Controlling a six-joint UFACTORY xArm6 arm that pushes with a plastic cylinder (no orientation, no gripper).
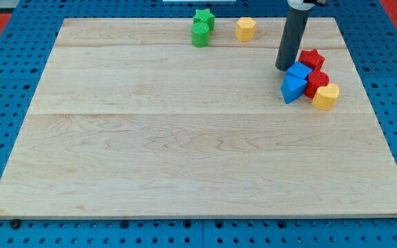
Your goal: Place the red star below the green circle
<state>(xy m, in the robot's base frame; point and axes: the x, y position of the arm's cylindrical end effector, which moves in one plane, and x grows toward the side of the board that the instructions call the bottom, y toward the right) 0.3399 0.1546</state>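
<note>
Upper right of the frame: my tip point(284, 68) down on the wooden board point(185, 151), holding nothing, red star point(312, 59) just to its right atop a cluster of blue, red and yellow blocks, green circle point(200, 34) well apart at top centre.

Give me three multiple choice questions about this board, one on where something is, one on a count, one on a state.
1. Where is the red star?
A. view's right
B. view's bottom left
C. view's centre

2. How many yellow blocks?
A. one
B. two
C. four

3. The green circle is:
A. alone
B. touching the green star
C. stacked on a blue block

Answers: 1 A, it sits in the right cluster beside my tip. 2 B, one near the top edge, one in the cluster. 3 B, they sit pressed together.
</note>
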